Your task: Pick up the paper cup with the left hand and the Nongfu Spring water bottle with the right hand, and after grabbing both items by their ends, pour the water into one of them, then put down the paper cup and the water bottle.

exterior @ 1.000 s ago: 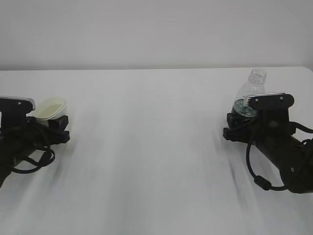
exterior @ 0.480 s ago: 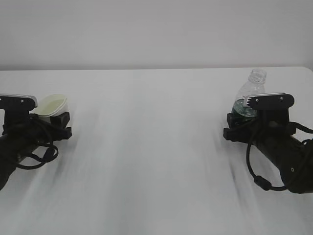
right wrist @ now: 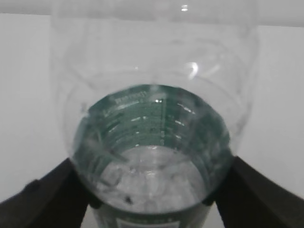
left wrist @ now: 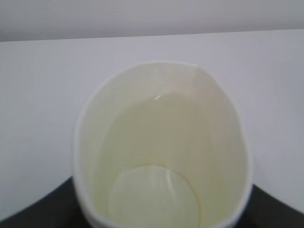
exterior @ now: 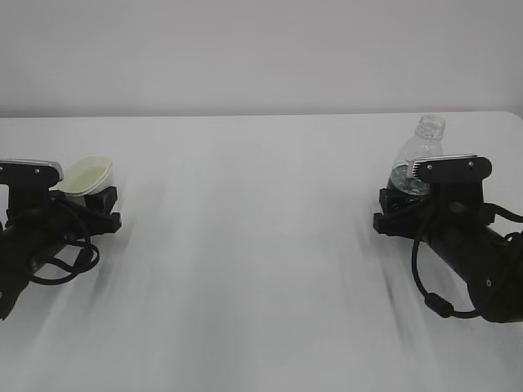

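Note:
The white paper cup [exterior: 86,176] sits in my left gripper [exterior: 91,198], low over the table at the far left, its mouth tipped toward the camera. In the left wrist view the cup [left wrist: 161,142] fills the frame, its rim squeezed into an oval between the dark fingers [left wrist: 42,211]; the left gripper [left wrist: 159,211] is shut on it. On the right, the clear Nongfu Spring water bottle [exterior: 418,159] stands upright and uncapped in my right gripper [exterior: 400,206]. The bottle [right wrist: 152,142] with its green label is clamped between black fingers [right wrist: 47,194] of the right gripper [right wrist: 152,202]. I cannot make out any water.
The white table [exterior: 261,245] stretches between the two arms, with a plain pale wall [exterior: 261,49] behind it. Black cables [exterior: 429,286] loop from the right arm near the table's right edge.
The left gripper with the cup has shifted slightly right and away, and the cup leans a little less. The right arm and bottle have not moved.

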Robot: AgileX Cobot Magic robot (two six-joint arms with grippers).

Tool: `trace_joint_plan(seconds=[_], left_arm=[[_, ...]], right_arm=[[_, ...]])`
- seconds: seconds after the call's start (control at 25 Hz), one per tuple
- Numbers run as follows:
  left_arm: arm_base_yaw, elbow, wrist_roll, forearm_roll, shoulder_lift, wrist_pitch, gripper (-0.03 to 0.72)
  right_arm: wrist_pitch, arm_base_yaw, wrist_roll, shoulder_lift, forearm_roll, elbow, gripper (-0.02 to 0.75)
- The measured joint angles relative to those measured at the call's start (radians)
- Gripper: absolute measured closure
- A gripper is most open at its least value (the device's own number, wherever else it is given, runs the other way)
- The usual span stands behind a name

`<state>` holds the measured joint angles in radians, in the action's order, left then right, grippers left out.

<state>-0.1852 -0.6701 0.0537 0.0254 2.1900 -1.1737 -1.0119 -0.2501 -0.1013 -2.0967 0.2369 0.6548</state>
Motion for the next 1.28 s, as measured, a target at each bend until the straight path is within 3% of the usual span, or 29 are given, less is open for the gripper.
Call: trace_joint_plan(seconds=[0.2,0.4,0.52,0.76,1.28], left_arm=[[0.0,0.0,0.0,0.0,0.0,0.001,0.246],[0.0,0.0,0.0,0.0,0.004,0.014,0.102],[0.0,0.0,0.0,0.002,0.006,0.014,0.069],[0.0,0.006,0.0,0.002,0.006,0.014,0.062],[0.0,0.144,-0.001,0.004,-0.099,0.014,0.073]], right_arm=[[0.0,0.0,0.0,0.0,0.002,0.0,0.158],[0.0,0.0,0.0,0.0,0.002,0.0,0.158],[0.0,0.0,0.0,0.0,0.003,0.0,0.158],[-0.002,0.0,0.0,0.0,0.003,0.0,0.158],[-0.007,0.0,0.0,0.0,0.004,0.0,0.158]])
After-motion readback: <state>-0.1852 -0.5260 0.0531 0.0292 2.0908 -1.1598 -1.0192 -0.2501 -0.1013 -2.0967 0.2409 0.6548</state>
